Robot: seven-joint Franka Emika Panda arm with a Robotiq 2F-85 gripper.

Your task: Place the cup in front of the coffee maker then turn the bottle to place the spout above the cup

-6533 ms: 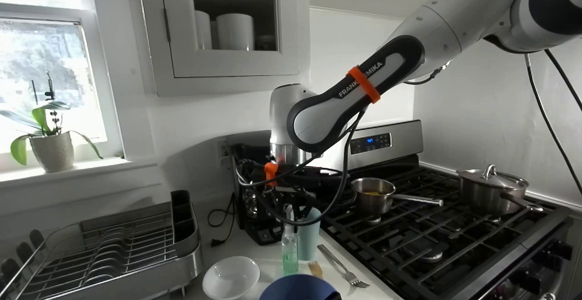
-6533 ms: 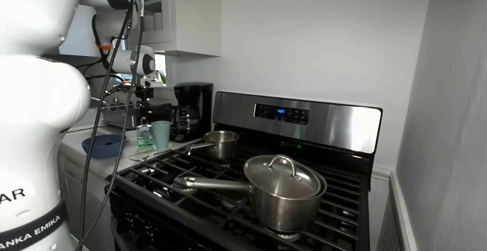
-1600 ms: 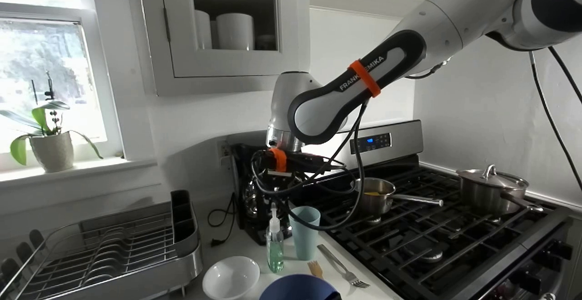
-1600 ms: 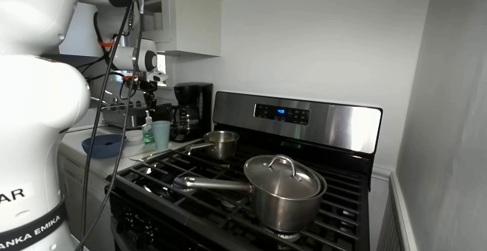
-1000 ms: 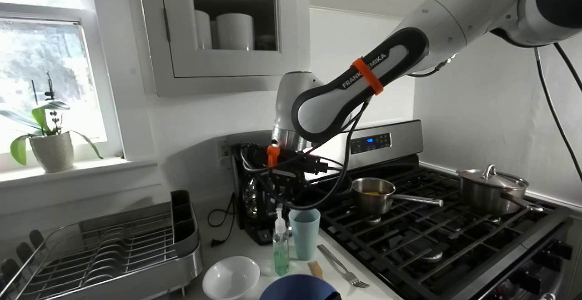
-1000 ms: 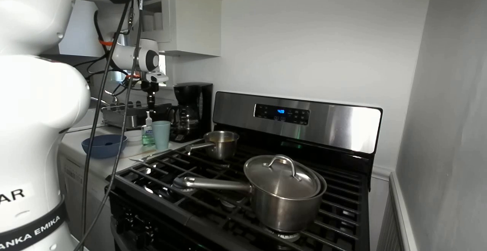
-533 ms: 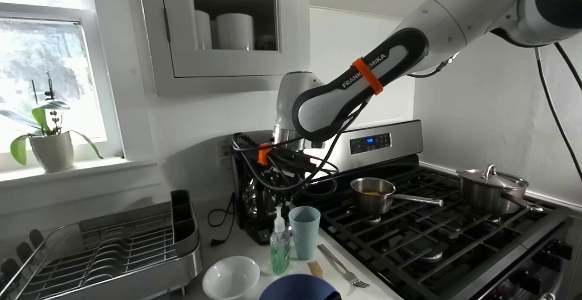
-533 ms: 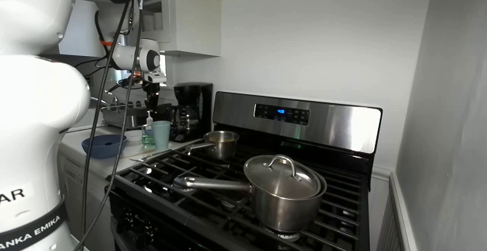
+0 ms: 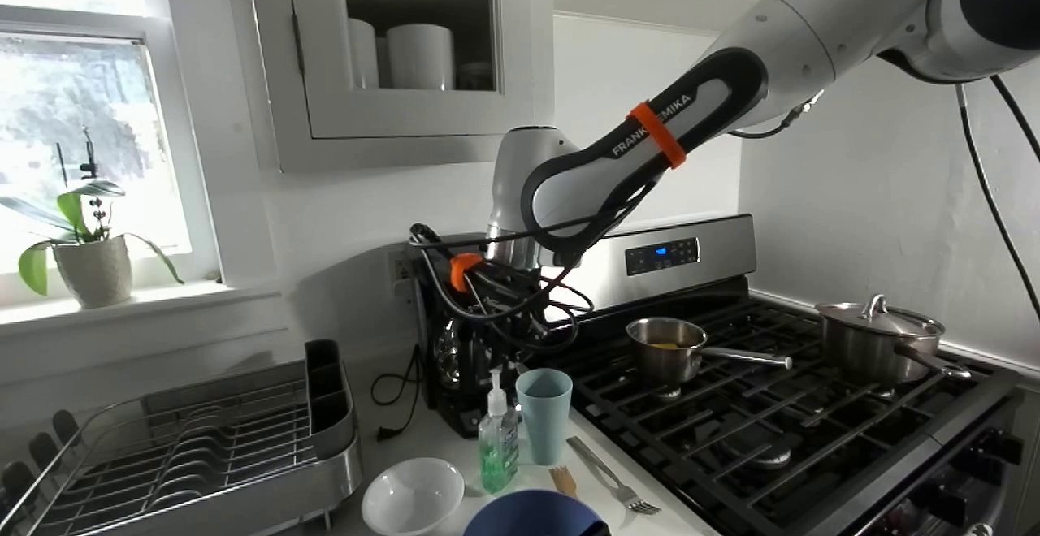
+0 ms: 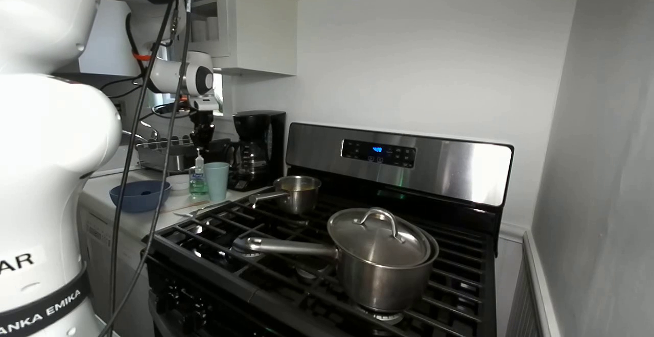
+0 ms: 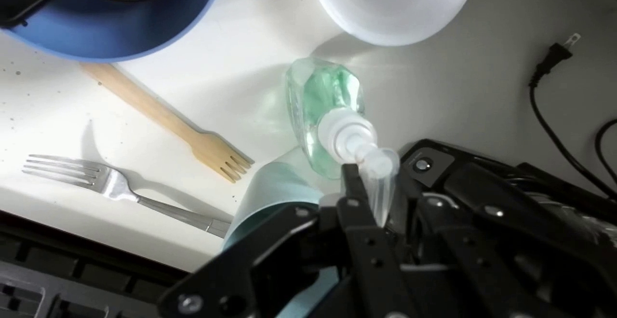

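The pale blue-green cup (image 9: 546, 422) stands upright on the counter in front of the black coffee maker (image 10: 253, 148). Beside it, close to its side, the green bottle (image 9: 497, 459) is upright and appears to rest on the counter. In the wrist view my gripper (image 11: 378, 171) has its two fingers slightly open on either side of the spout (image 11: 380, 190). That nozzle points away from the bottle, past the cup's rim rather than over its mouth. In an exterior view the black gripper (image 10: 202, 143) sits right above the bottle; cables and the coffee maker's dark body obscure it elsewhere.
A white bowl (image 11: 395, 9) and a blue bowl (image 11: 111, 33) lie near the bottle. A wooden fork (image 11: 159, 115) and a metal fork (image 11: 115, 185) lie by the cup. The stove (image 9: 764, 438) borders the counter; a dish rack (image 9: 203, 447) stands opposite.
The bottle has turned about its upright axis together with my gripper, its label coming round in an exterior view. The wrist cables have swung. The cup has stayed put.
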